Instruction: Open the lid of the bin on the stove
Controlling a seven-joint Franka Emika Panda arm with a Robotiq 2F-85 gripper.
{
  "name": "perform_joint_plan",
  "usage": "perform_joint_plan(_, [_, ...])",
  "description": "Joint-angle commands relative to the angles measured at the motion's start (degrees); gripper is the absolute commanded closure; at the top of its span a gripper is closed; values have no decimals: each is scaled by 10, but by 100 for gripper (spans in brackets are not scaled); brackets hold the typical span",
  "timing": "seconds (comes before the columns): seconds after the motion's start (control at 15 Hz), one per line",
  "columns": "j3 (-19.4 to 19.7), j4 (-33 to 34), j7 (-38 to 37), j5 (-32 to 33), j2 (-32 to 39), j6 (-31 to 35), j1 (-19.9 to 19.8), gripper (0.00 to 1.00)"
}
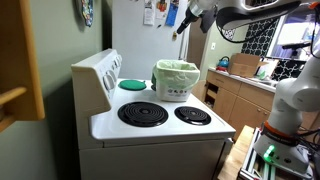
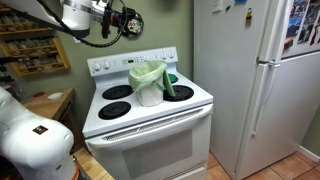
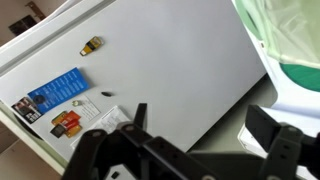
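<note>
- Lid (image 2: 173, 88), green, rounded-rectangular, plastic: it was not seated on the bin's top in either exterior view. A dark green piece rested against the bin's side nearest the tall white refrigerator (image 2: 250, 80). This was judged to be the lid, off the opening, though it was too small to be certain.
- The small white plastic bin (image 1: 176, 86) stood upright on the tabletop (image 1: 160, 130) of the white electric stove (image 2: 150, 130). Its mouth showed only the pale green liner (image 1: 176, 68).
- The black robot pincer (image 1: 182, 24) hung high above the stove, well apart from the bin and well away from the refrigerator. In the wrist view the pincer (image 3: 200, 128) stood spread wide with nothing between its jaws.
- Step in hand, as judged: the opening looked done or nearly done, with the pincer clear of the work.
- Next move, as judged: if the lid had to go further back, the pincer would need to descend to the bin's refrigerator side with its jaws apart until they straddled the lid's edge. Care would be needed not to snag the liner or tip the light bin.
- In an exterior view, a flat teal-green round disc (image 1: 132, 84) lay on a rear burner beside the raised white control panel (image 1: 97, 75). The dark green piece was also visible in that view.
- Only the wrist view showed the pincer's spread. At its right edge it also caught a corner of the liner with dark green beneath.
</note>
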State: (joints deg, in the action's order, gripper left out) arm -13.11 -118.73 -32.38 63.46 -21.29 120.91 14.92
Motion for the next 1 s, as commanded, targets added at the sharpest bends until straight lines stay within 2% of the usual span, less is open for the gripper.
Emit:
perform_joint_plan(0.0, [15, -17, 89, -133, -38, 10, 11, 0])
perform_joint_plan(0.13, [21, -18, 133, -218, -53, 16, 14, 0])
perform_joint_plan(0.53, [8, -5, 252, -412, -86, -54, 5, 0])
perform_joint_plan(0.6, [5, -3, 264, -432, -88, -72, 3, 0])
perform_joint_plan(0.73, [-12, -15, 265, -414, -100, -79, -13, 0])
perform_joint_plan(0.93, [-18, -1, 258, -414, -87, -68, -20, 0])
